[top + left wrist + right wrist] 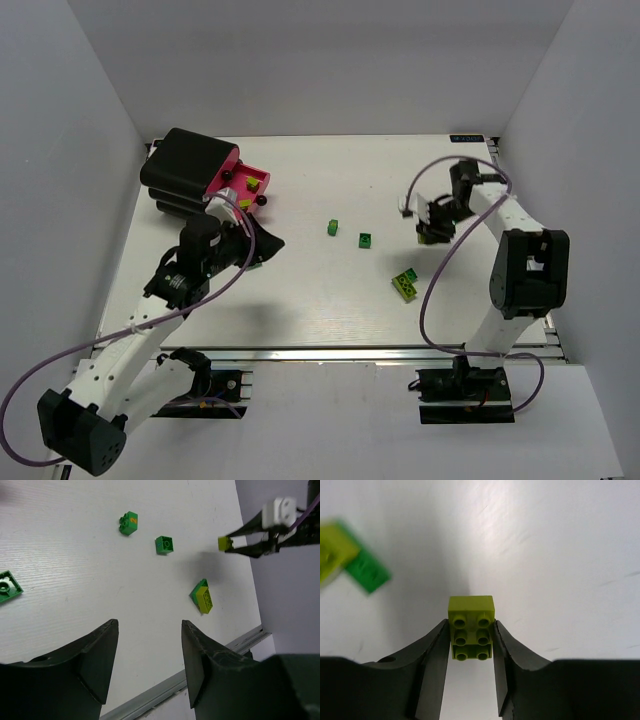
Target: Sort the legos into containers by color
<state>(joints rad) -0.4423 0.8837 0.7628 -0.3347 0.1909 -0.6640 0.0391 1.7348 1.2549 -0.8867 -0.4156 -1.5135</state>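
The right gripper (472,630) pinches a yellow-green brick (471,611), likely light, rigid and slick, by its flat sides above the table (330,300), while the left gripper (149,626) hangs open beside what seems an open pink drawer (248,170).

- A white table (320,305) is lying flat inside a white enclosure. In the left wrist view its surface (75,565) is showing fine parallel grain lines.
- A silver metal rail (330,354) is running along the table's near edge. It is also showing as a grey strip (242,641) in the left wrist view.
- A left wall (60,180), a back wall (320,70) and a right wall (585,180), all plain white, are standing around the table on three sides.
- A small dark label (466,138) is sitting at the table's far right corner; its print is reading too small to make out.
- In the right wrist view the tabletop (555,545) is catching a soft glare.
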